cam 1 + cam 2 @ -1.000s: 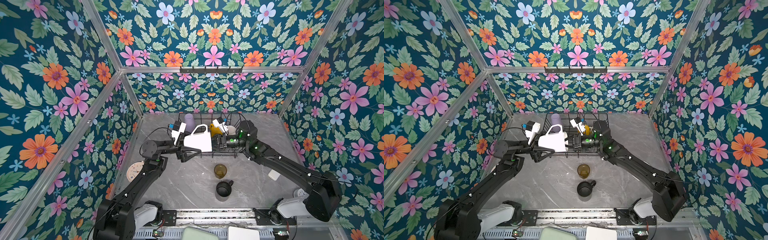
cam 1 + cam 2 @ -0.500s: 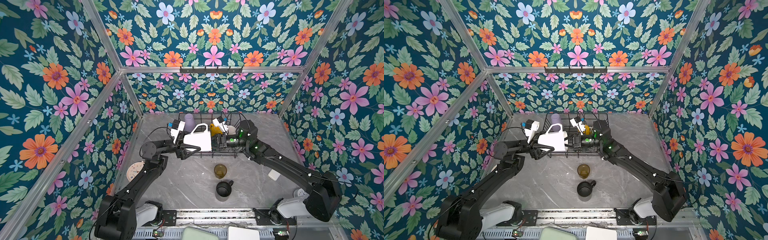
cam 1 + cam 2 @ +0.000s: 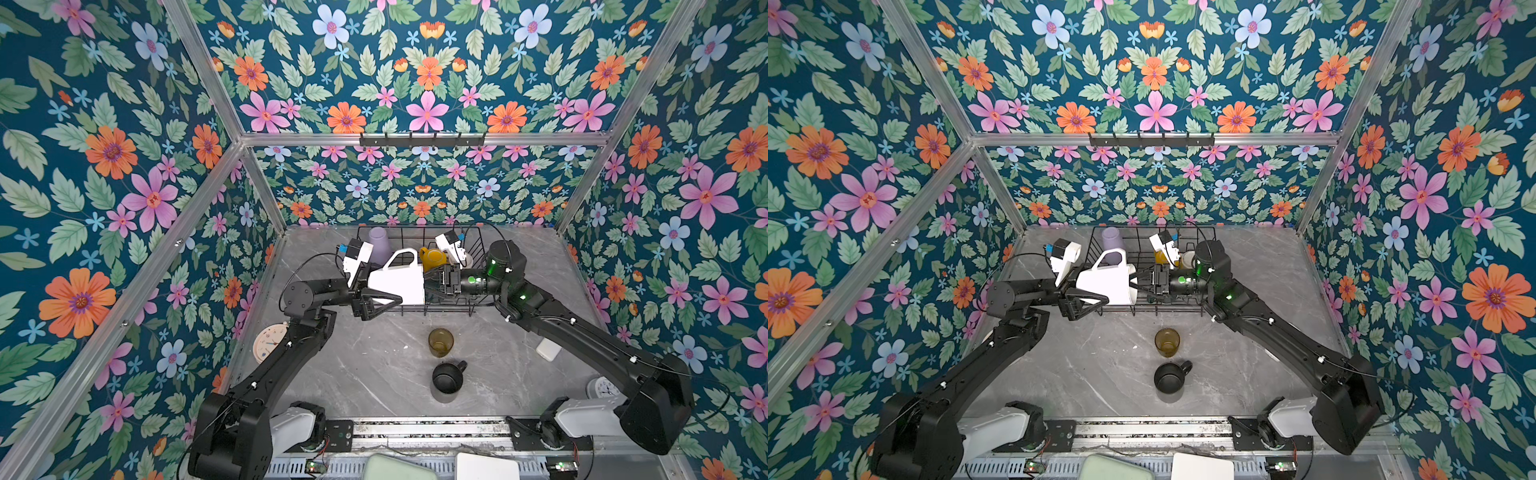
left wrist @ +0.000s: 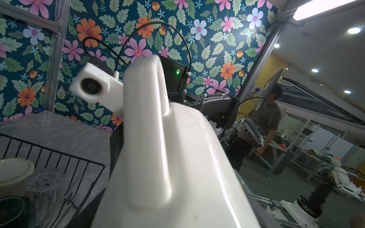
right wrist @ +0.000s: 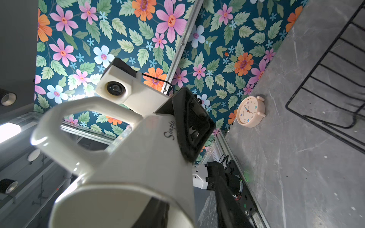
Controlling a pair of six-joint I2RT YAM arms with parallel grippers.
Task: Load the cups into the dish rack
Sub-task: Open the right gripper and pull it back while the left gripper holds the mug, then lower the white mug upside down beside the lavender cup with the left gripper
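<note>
Left gripper [image 3: 380,297] clamped round the white mug [image 3: 399,280] at its base end, mug sideways, dish rack [image 3: 449,306] below. Right gripper [image 3: 434,282] at the mouth, one finger [image 5: 152,213] inside; gripping or free, can't tell. Likely risk: rim snags on pullout, mug twists loose.

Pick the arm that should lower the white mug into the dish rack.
Left, probably. The left claw grips the white mug across its body, right at the dish rack, so it could lower the mug alone. The right claw only has a finger inside the mug's mouth.
</note>
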